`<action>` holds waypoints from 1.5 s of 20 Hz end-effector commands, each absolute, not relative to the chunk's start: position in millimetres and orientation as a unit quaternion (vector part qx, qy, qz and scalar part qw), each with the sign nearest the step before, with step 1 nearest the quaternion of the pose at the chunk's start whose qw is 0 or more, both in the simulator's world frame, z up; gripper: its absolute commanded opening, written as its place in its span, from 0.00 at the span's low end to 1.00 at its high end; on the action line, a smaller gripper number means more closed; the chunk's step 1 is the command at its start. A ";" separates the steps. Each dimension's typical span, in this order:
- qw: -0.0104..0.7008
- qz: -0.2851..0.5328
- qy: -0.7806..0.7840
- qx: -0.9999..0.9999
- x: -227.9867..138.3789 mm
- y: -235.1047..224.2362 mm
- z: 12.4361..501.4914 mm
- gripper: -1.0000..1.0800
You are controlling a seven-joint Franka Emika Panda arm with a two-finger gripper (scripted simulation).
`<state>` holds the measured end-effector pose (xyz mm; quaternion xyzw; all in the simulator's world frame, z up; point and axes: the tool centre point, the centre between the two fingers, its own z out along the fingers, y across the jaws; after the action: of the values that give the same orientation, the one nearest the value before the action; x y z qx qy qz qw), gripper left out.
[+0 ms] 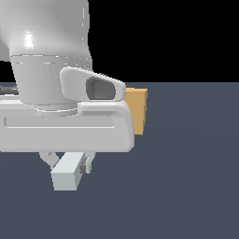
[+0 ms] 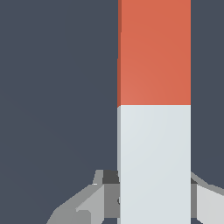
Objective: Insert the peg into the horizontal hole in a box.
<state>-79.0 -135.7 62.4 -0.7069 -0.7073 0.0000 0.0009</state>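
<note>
Pinching the peg [image 1: 66, 172] at its pale end, the pincer [image 1: 70, 161] has the grasp done. Insertion outstanding: box [image 1: 137, 111] sits apart, its hole unseen.

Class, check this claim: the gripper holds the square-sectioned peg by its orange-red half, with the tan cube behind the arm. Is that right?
Not quite. The wrist view shows the gripper clamped on the pale grey-white half of the square-sectioned peg; the orange-red half is free. The tan cube is behind the arm.
</note>
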 end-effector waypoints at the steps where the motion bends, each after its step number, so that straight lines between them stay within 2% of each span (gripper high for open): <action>1: 0.000 0.000 -0.695 -0.719 -76.9 -118.0 67.8 0.00; 17: 0.000 0.000 -0.624 -0.782 -51.6 -20.8 94.0 0.00; 30: 0.000 0.000 -0.604 -0.797 -39.8 2.9 100.8 0.00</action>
<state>-40.6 2.7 99.9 -0.7961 -0.6052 0.0006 0.0004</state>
